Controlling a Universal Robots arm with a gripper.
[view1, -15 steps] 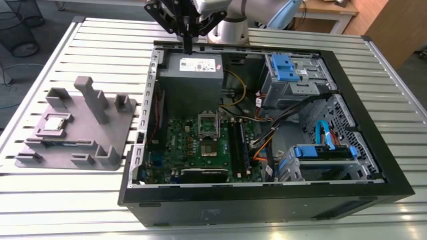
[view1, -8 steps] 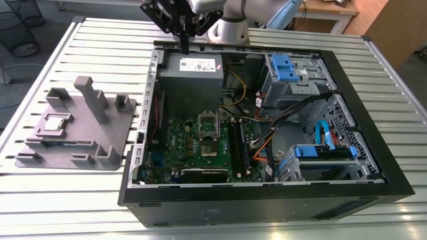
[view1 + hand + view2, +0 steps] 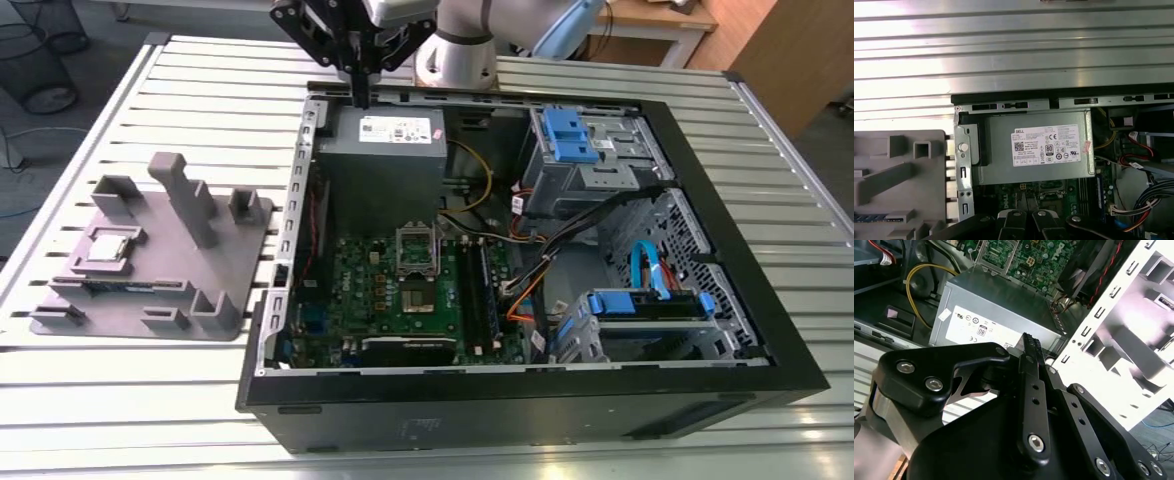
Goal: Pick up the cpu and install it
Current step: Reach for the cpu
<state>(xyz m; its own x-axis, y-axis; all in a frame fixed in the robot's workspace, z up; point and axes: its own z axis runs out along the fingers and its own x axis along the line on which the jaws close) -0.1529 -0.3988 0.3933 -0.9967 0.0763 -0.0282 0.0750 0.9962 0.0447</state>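
- Silver-topped cpu [image 3: 110, 247] lies flat in the grey moulded tray [image 3: 238, 272] at the exterior view's left, well apart from the black gripper [image 3: 358, 100] poised over the open computer case [image 3: 534, 400].
- Second wrist view: ridged fingers [image 3: 1029, 347] pressed together, holding nothing, above the boxy metal power supply [image 3: 994, 305].
- First wrist view: labelled power supply [image 3: 1036, 167] beside the ribbed aluminium table [image 3: 1014, 50].

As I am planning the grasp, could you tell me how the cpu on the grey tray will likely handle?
The cpu looks flat and square, so it is unlikely to roll. Its shiny top may be slippery. Lying low on the tray, it likely offers little edge to grip.
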